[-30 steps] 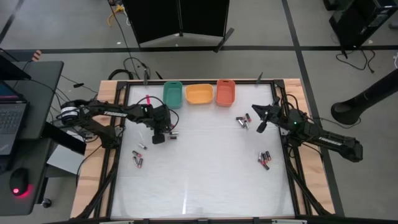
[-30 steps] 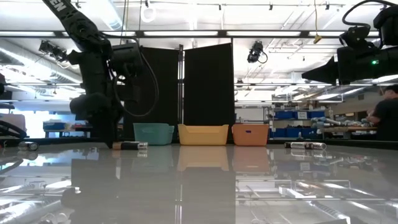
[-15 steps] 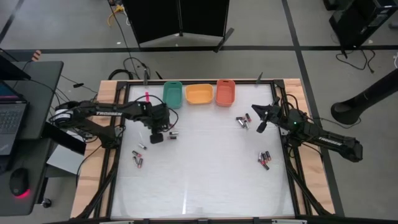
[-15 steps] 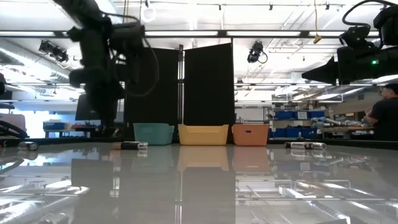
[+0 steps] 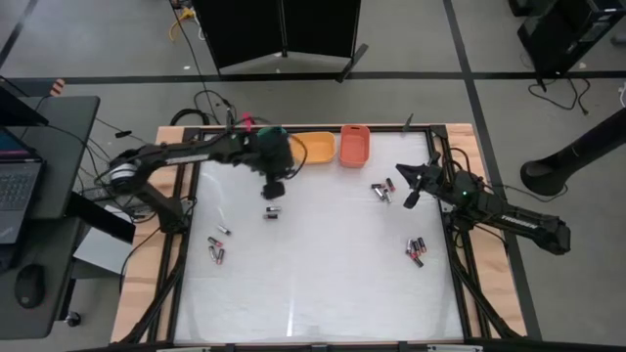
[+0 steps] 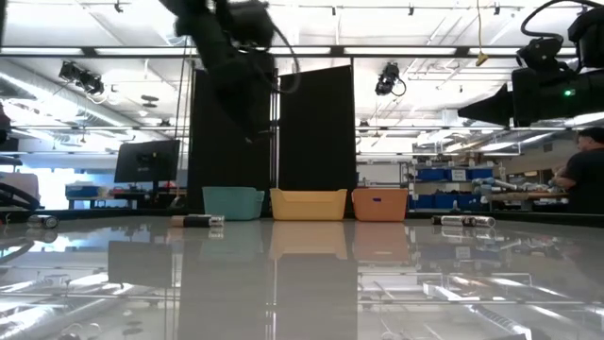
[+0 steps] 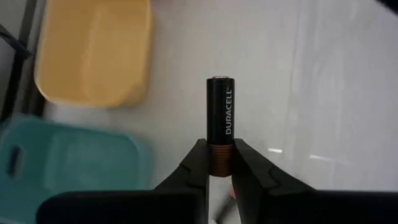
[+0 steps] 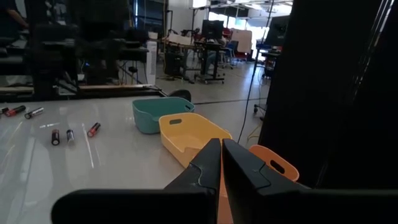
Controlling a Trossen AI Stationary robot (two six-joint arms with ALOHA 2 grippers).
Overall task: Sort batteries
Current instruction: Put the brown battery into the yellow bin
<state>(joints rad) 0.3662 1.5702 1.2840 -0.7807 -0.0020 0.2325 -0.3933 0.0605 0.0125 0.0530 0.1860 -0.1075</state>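
Left claw [image 7: 221,167] lifted battery [image 7: 221,124] toward trays, loose batteries [image 5: 415,250] remaining

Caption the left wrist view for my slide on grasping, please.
Left end effector grips a Duracell battery by its copper end, above the table near the yellow tray and teal tray.

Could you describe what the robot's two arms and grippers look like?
Both arms are dark, nearly black, built of slim jointed segments. The left arm carries white lettering along its link and a pale ring at its elbow. The right arm shows a small green light near its wrist. The left gripper and right gripper each have two dark, tapering fingers.
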